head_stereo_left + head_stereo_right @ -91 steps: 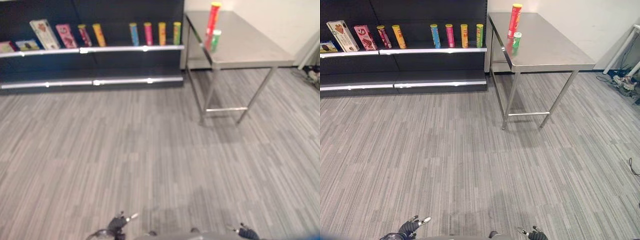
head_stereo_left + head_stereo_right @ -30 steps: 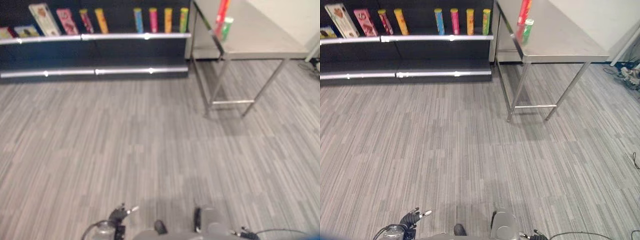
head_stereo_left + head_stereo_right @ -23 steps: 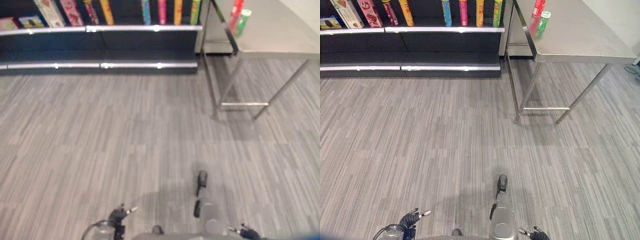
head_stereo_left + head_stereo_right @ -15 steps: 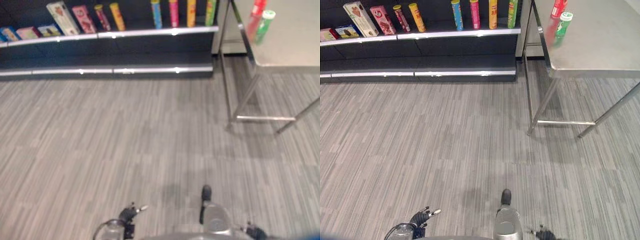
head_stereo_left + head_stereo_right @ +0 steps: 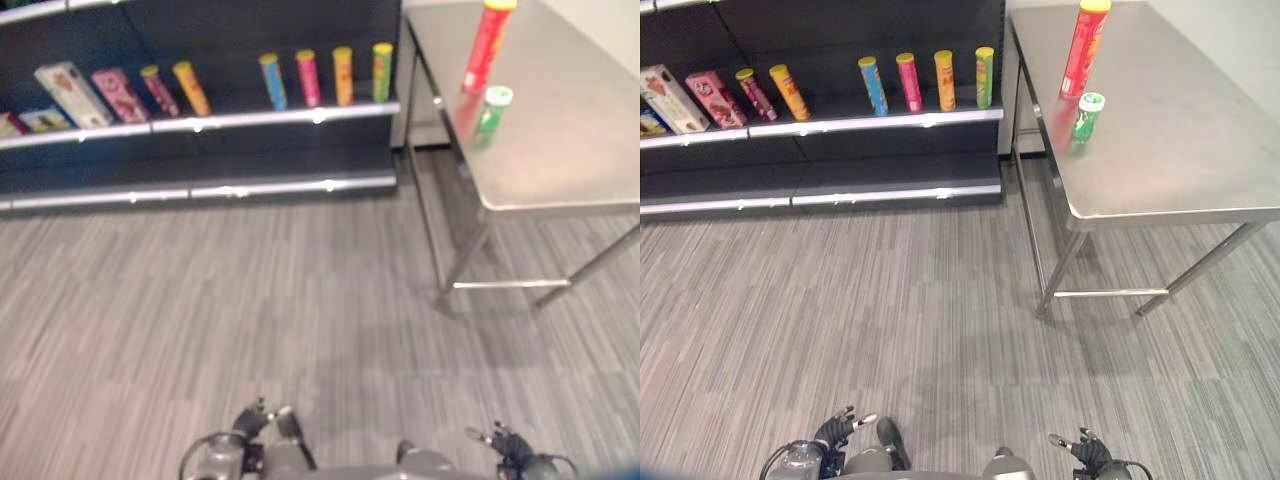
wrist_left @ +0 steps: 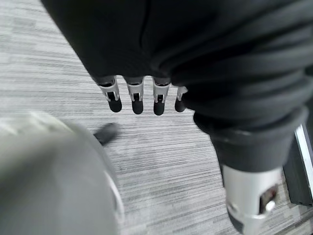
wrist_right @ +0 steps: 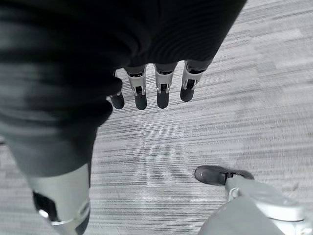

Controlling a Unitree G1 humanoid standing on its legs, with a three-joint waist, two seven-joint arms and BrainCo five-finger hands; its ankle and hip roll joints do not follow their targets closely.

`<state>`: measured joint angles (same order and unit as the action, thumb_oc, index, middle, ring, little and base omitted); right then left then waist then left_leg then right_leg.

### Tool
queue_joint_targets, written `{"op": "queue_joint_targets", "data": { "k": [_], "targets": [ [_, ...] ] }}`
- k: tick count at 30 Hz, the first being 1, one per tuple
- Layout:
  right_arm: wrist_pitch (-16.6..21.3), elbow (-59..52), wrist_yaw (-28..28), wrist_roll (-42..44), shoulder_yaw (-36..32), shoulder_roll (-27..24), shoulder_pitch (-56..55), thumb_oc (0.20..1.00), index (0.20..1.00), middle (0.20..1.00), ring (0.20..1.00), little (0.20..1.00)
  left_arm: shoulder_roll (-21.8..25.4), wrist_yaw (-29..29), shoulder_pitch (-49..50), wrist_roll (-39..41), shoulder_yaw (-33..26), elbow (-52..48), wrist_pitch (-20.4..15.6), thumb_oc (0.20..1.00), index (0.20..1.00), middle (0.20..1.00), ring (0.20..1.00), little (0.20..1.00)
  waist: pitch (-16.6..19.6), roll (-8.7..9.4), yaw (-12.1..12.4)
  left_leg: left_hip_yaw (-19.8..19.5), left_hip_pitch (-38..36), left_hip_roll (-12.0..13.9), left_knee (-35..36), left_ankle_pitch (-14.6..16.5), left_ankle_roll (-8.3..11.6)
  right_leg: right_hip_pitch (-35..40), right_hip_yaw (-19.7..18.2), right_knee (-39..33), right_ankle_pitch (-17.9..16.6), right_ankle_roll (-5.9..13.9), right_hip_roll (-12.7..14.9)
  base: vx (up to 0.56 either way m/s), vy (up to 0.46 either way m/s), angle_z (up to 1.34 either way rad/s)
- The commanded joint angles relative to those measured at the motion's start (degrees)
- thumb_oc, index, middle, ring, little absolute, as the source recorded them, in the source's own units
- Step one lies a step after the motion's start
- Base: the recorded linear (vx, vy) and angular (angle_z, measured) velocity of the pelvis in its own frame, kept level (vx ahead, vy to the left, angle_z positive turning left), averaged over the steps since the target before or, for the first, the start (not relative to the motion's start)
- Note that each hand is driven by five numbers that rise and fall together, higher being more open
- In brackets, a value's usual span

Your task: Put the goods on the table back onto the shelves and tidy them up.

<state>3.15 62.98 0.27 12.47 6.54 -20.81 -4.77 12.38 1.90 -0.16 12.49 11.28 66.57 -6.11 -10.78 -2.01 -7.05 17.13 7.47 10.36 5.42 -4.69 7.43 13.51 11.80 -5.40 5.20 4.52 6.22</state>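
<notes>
Grey striped carpet floor [image 5: 940,310] runs from six o'clock up to the furniture. At one o'clock, a pale wall [image 5: 1230,40] rises behind the steel furniture. On the upper ledge, at eleven o'clock, lean two boxes: a white box [image 5: 667,98] and just beside it a pink box [image 5: 715,98] (both tilted the same way). At ten o'clock, at the frame's edge, lies a small flat packet [image 5: 648,122], partly cut off.
</notes>
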Motion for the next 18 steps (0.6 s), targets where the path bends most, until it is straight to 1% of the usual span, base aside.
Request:
{"op": "queue_joint_targets", "data": {
  "k": [1,2,3,4,5,6,7,8,9,10,11,12,13,14,15,16,17,18],
  "targets": [
    [0.94,0.84,-0.34,0.57,1.21,-0.48,0.61,1.000,1.000,1.000,1.000,1.000,1.89,-0.57,-2.17,1.63,0.38,-0.14,-1.16,1.000,1.000,1.000,1.000,1.000,-2.41,2.06,2.09,1.74,1.35,2.34,-0.58,-7.22,2.93,-5.03,-2.36,0.40,-1.37,0.62,-4.79,0.51,0.061,-1.38],
    [0.85,0.56,-0.02,-0.51,1.91,-0.31,0.90,1.000,1.000,1.000,1.000,1.000,1.90,-0.39,-0.75,1.64,-0.71,-0.13,-0.99,1.000,1.000,1.000,1.000,1.000,-2.16,1.75,3.16,3.13,2.29,3.55,-0.42,-7.47,2.97,-2.79,-5.33,0.40,0.34,0.39,-6.20,1.23,0.323,-1.35],
    [0.65,0.58,0.98,-1.66,3.36,0.64,1.98,1.000,1.000,1.000,1.000,1.000,2.19,-0.54,0.48,1.58,-2.02,0.16,-1.02,1.000,1.000,1.000,1.000,1.000,0.07,2.33,4.80,5.48,0.52,2.97,-0.42,-9.02,2.42,1.35,-8.55,0.40,3.21,0.83,-5.48,1.21,0.362,-0.82],
    [0.47,0.37,1.23,-2.03,3.75,0.73,2.21,1.000,1.000,1.000,1.000,1.000,2.44,-0.52,0.45,1.71,-1.99,-0.14,-1.02,1.000,1.000,1.000,1.000,1.000,0.54,2.75,5.25,6.03,0.14,2.29,-0.43,-8.81,1.82,1.60,-8.74,1.19,3.59,1.17,-4.72,0.96,0.348,-1.01],
    [0.40,0.65,1.35,-2.45,4.12,0.76,2.49,1.000,1.000,1.000,1.000,1.000,2.62,-0.56,0.31,1.84,-1.93,-0.43,-1.02,1.000,1.000,1.000,1.000,1.000,1.10,2.98,5.79,6.59,-0.01,1.84,-0.69,-8.40,1.31,1.27,-8.79,2.49,3.69,1.62,-4.12,0.23,0.085,-1.36],
    [0.40,0.65,1.35,-2.45,4.11,0.76,2.49,1.000,1.000,1.000,1.000,1.000,2.61,-0.56,0.32,1.84,-1.93,-0.43,-1.02,1.000,1.000,1.000,1.000,1.000,1.13,2.96,5.82,6.61,0.02,1.87,-0.69,-8.41,1.32,1.22,-8.82,2.51,3.68,1.61,-4.14,0.35,0.160,-1.23],
    [0.20,1.27,1.57,-3.32,4.54,0.93,2.85,1.000,1.000,1.000,1.000,1.000,2.84,-0.55,0.18,2.26,-1.74,-0.89,-1.03,1.000,1.000,1.000,1.000,1.000,1.64,3.77,6.48,7.29,-0.73,-0.14,-1.27,-6.72,-0.32,0.60,-7.56,7.74,3.07,3.22,-2.30,0.36,0.222,-0.78],
    [0.16,1.64,1.68,-3.31,4.63,1.01,3.56,1.000,1.000,1.000,1.000,1.000,3.16,-0.57,-0.45,2.70,-1.32,-1.36,-0.96,1.000,1.000,1.000,1.000,1.000,1.38,3.83,6.73,7.58,-1.77,-1.95,-1.52,-4.82,-2.10,-3.59,-6.58,17.43,0.14,5.79,-0.89,0.48,0.340,-0.43],
    [0.28,0.93,1.80,-3.10,4.43,0.99,4.03,1.000,1.000,1.000,1.000,1.000,3.45,-0.72,-1.44,2.55,-0.93,-1.07,-0.89,1.000,1.000,1.000,1.000,1.000,0.46,3.76,6.26,7.14,-3.56,-4.01,-1.64,-2.66,-4.19,-8.70,-6.25,29.40,-6.33,8.81,0.70,0.33,0.378,0.09],
    [0.19,-0.24,1.68,-3.01,4.36,0.95,4.51,1.000,1.000,1.000,1.000,1.000,3.82,-0.98,-2.24,2.66,-0.36,-1.24,-0.89,1.000,1.000,1.000,1.000,1.000,-1.22,2.85,4.77,6.62,-6.42,-5.12,-0.95,-1.15,-5.81,-15.75,-5.95,41.28,-11.16,9.12,1.67,0.26,0.347,0.23],
    [0.16,-0.86,1.60,-3.00,4.22,0.92,4.52,1.000,1.000,1.000,1.000,1.000,4.09,-1.09,-2.38,2.28,-0.41,-1.21,-0.80,1.000,1.000,1.000,1.000,1.000,-1.72,2.06,4.21,6.60,-7.83,-5.46,-0.51,-0.32,-6.46,-18.45,-5.20,45.75,-11.50,9.01,1.98,0.25,0.301,0.49],
    [0.16,-1.07,1.53,-3.00,4.03,1.13,4.41,1.000,1.000,1.000,1.000,1.000,4.17,-0.98,-2.47,2.17,-0.60,-0.72,-0.75,1.000,1.000,1.000,1.000,1.000,-2.05,1.48,3.76,6.60,-9.09,-5.71,-0.42,0.62,-6.73,-20.72,-4.00,47.17,-11.23,8.47,3.23,0.24,0.190,0.35],
    [0.14,-1.09,1.42,-2.99,3.94,1.30,4.23,1.000,1.000,1.000,1.000,1.000,4.24,-1.00,-2.78,2.00,-0.50,-0.50,-0.78,1.000,1.000,1.000,1.000,1.000,-2.22,1.29,3.37,6.23,-9.87,-6.25,-0.42,1.51,-6.81,-21.64,-2.42,45.33,-9.50,7.54,4.68,0.27,0.119,0.23],
    [0.13,-0.94,1.24,-2.96,3.89,1.34,4.14,1.000,1.000,1.000,1.000,1.000,4.30,-1.05,-3.16,2.06,-0.52,-0.45,-0.87,1.000,1.000,1.000,1.000,1.000,-2.31,1.17,3.07,6.00,-10.40,-6.66,-0.42,2.32,-6.52,-22.04,-0.20,40.28,-7.13,6.54,6.05,0.33,0.025,0.14],
    [0.01,-0.35,1.01,-3.44,3.82,1.16,3.88,1.000,1.000,1.000,1.000,1.000,4.27,-1.07,-3.38,1.75,-0.35,-0.35,-1.07,1.000,1.000,1.000,1.000,1.000,-2.27,0.84,2.61,5.42,-11.09,-7.13,-0.42,3.53,-5.77,-21.62,3.77,29.89,-4.20,5.17,7.33,0.34,-0.038,0.10],
    [-0.14,0.23,0.91,-3.46,3.84,1.05,4.06,1.000,1.000,1.000,1.000,1.000,4.22,-1.19,-3.55,1.81,-0.32,-0.06,-1.18,1.000,1.000,1.000,1.000,1.000,-2.34,0.97,2.20,5.36,-11.64,-7.58,-0.42,4.14,-5.32,-22.55,4.67,23.06,-5.16,5.06,7.15,0.44,-0.120,0.24],
    [-0.45,0.92,0.73,-3.56,3.66,0.89,3.86,1.000,1.000,1.000,1.000,1.000,4.17,-1.14,-3.68,1.11,-0.40,0.01,-1.13,1.000,1.000,1.000,1.000,1.000,-2.17,1.67,1.18,4.52,-12.83,-8.44,-0.42,5.44,-4.30,-22.89,4.66,10.57,-8.36,6.22,6.25,0.28,-0.098,0.23],
    [-0.45,0.92,0.73,-3.56,3.66,0.89,3.86,1.000,1.000,1.000,1.000,1.000,4.17,-1.14,-3.68,1.11,-0.40,0.01,-1.13,1.000,1.000,1.000,1.000,1.000,-2.23,1.63,1.14,4.49,-12.90,-8.39,-0.42,5.46,-4.28,-22.70,4.73,10.37,-8.46,6.22,6.18,0.19,-0.072,0.23]
  ]
}}
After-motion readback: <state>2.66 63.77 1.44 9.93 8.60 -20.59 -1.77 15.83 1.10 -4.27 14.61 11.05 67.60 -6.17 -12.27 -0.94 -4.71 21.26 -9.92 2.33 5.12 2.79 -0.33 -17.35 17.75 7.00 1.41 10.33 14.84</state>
